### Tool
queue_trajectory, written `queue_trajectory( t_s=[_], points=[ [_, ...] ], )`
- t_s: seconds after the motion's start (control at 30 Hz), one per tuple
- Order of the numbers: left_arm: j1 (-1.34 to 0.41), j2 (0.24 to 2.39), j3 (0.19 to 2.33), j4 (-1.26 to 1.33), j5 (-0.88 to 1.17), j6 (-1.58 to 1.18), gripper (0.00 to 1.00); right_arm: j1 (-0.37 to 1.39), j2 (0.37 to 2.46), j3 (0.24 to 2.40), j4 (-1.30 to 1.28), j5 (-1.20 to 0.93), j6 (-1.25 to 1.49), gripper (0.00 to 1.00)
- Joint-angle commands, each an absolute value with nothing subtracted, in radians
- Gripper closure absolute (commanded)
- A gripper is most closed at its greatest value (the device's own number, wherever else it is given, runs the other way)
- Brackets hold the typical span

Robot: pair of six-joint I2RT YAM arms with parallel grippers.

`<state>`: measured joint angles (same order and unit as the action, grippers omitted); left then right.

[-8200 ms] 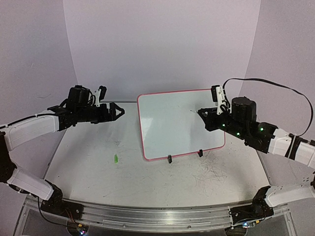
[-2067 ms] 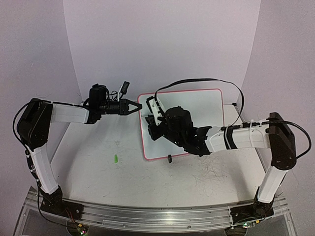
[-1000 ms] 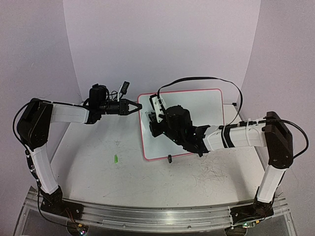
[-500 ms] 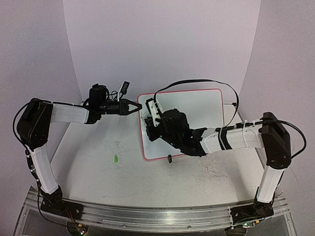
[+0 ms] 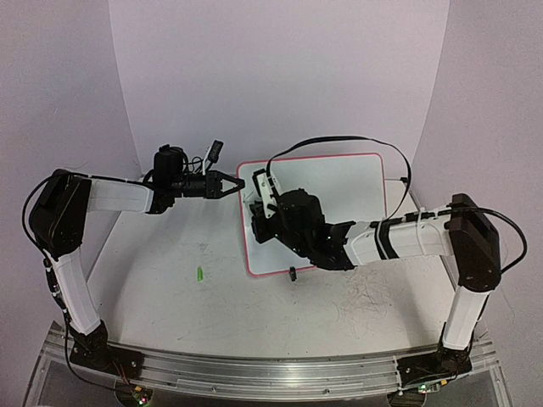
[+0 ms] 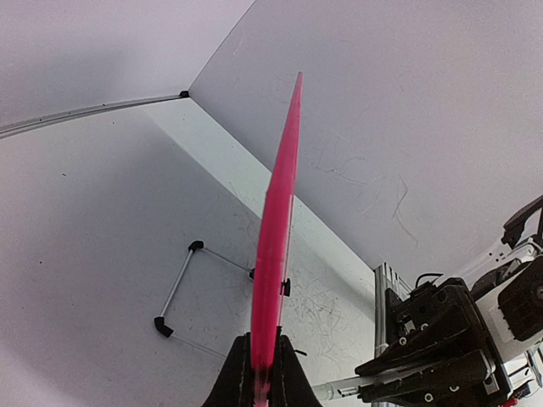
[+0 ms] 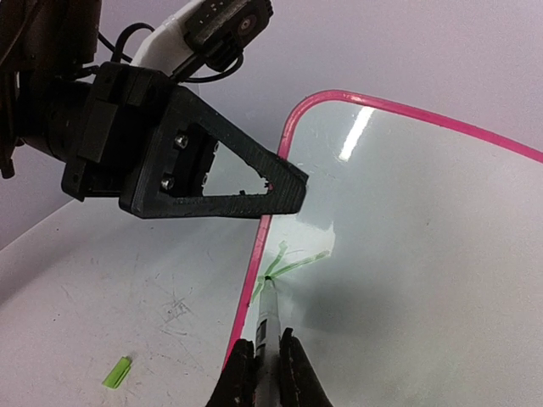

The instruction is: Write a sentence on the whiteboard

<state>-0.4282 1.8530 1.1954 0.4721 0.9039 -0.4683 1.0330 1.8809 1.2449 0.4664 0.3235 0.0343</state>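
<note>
The whiteboard [image 5: 348, 182], white with a pink rim, stands tilted at the back of the table. My left gripper [image 5: 236, 186] is shut on the rim of its left edge; in the left wrist view the pink edge [image 6: 276, 246] runs up from between the fingers [image 6: 263, 348]. My right gripper [image 7: 265, 349] is shut on a white marker [image 7: 270, 326]. The marker's tip touches the board close to the left rim. The sentence [image 7: 293, 263] is only a few short green strokes there. In the top view the right gripper [image 5: 253, 208] hides the strokes.
A small green cap [image 5: 198, 274] lies on the table left of the board, also seen in the right wrist view as the cap [image 7: 117, 371]. A black clip foot [image 5: 292, 273] holds the board's lower edge. A wire stand [image 6: 182, 284] props it from behind. The tabletop is scuffed.
Over the last second the right wrist shifted slightly left along the board with the marker. The left arm has stayed still, clamped on the board's edge.
</note>
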Motion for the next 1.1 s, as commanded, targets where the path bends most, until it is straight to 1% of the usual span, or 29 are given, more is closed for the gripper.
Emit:
queue_trajectory(
  t_s=[0.0, 0.33, 0.5, 0.63, 1.07],
  points=[
    [-0.424, 1.811, 1.195, 0.509, 0.905, -0.463, 1.0, 1.023, 1.854, 1.204, 0.458, 0.396, 0.059, 1.0],
    [-0.423, 1.812, 1.194, 0.509, 0.906, -0.462, 1.0, 1.022, 1.83, 1.166, 0.455, 0.415, 0.065, 1.0],
    [-0.424, 1.812, 1.193, 0.509, 0.904, -0.46, 1.0, 1.02, 1.798, 1.19, 0.459, 0.333, 0.059, 1.0],
    [-0.424, 1.813, 1.193, 0.509, 0.905, -0.461, 1.0, 1.021, 1.76, 1.167, 0.491, 0.296, 0.05, 1.0],
    [-0.423, 1.807, 1.191, 0.509, 0.906, -0.459, 1.0, 1.01, 1.821, 1.183, 0.509, 0.341, 0.044, 1.0]
  ],
)
